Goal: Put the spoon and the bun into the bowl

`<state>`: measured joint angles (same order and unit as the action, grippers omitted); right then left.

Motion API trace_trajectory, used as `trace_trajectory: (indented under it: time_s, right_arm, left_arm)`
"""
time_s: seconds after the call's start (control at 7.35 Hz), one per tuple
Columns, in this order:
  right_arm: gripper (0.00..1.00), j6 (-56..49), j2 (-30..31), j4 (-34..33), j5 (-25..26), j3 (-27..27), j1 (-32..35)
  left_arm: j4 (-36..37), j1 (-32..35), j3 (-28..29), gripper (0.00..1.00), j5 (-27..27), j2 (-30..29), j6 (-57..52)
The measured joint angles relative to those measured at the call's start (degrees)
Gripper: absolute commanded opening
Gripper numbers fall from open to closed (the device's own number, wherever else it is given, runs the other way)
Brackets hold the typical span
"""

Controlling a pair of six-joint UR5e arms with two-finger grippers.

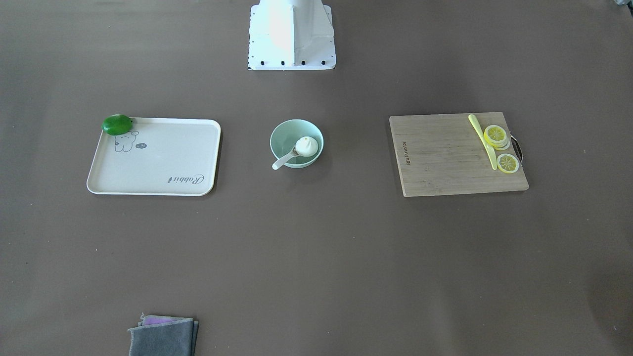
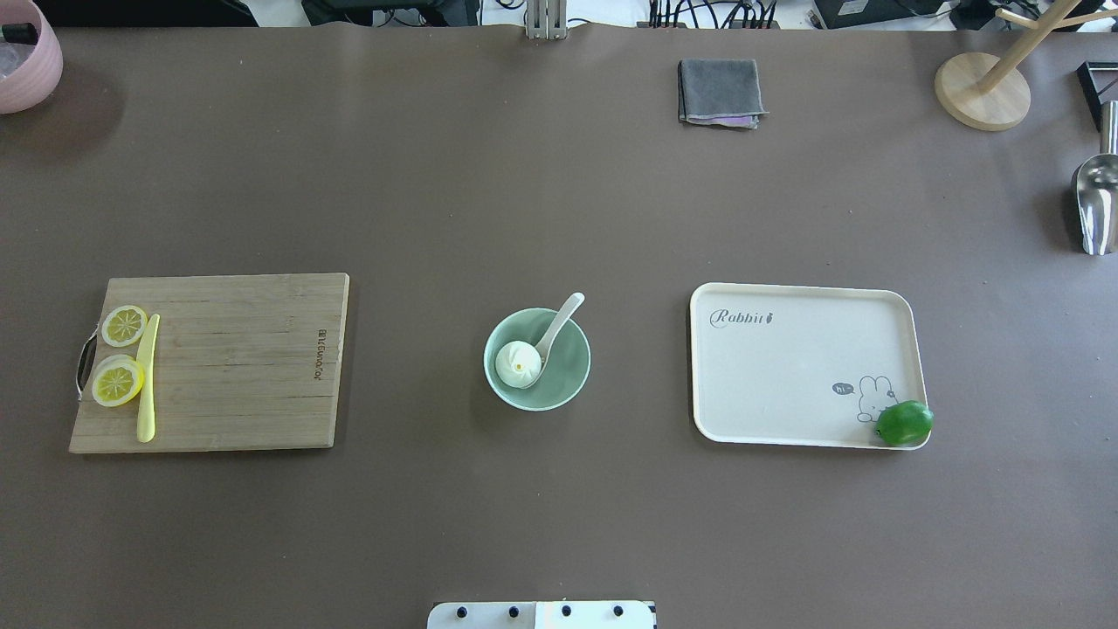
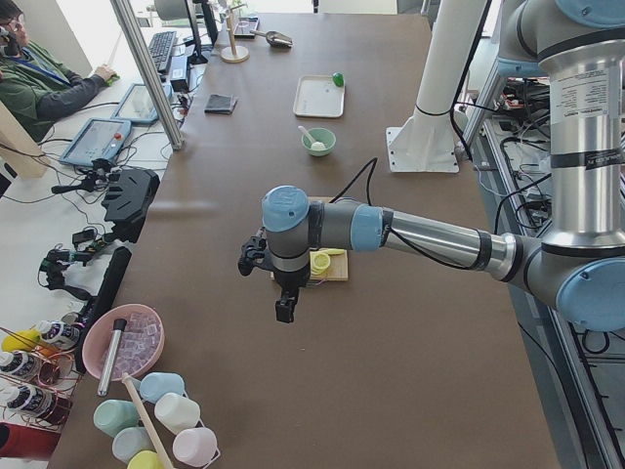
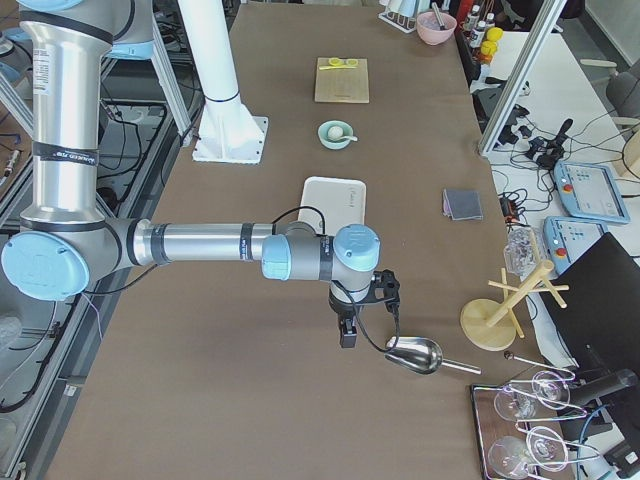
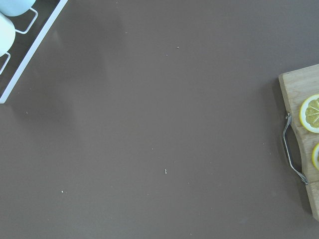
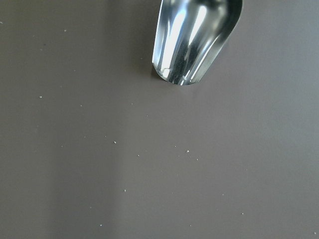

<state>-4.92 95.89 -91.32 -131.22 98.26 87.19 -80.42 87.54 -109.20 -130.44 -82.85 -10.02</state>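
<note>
The pale mint-green bowl (image 1: 278,134) stands at the table's middle, also in the overhead view (image 2: 569,374). The white bun (image 1: 307,146) (image 2: 517,363) lies inside it. The white spoon (image 1: 283,161) (image 2: 560,320) rests in the bowl with its scoop by the bun and its handle over the rim. My left gripper (image 3: 283,308) hangs over bare table beyond the cutting board, far from the bowl. My right gripper (image 4: 347,335) hangs near a metal scoop, far from the bowl. Both show only in the side views, so I cannot tell whether they are open or shut.
A wooden cutting board (image 2: 236,367) holds lemon slices (image 2: 118,382) and a pale yellow knife (image 2: 147,384). A cream tray (image 2: 786,367) carries a green lime (image 2: 904,423). A grey cloth (image 2: 719,91), a metal scoop (image 2: 1097,196), a wooden stand (image 2: 982,92) and a pink bowl (image 2: 26,57) sit along the edges.
</note>
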Motion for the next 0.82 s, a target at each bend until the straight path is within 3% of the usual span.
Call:
trace_trajectory:
  time_s: [0.82]
  right_arm:
    - [1.00,0.08,0.00,0.99,0.00,-0.08,-0.31]
  left_arm:
    - [0.00,-0.01,-0.04,0.98,-0.15,0.00,0.00]
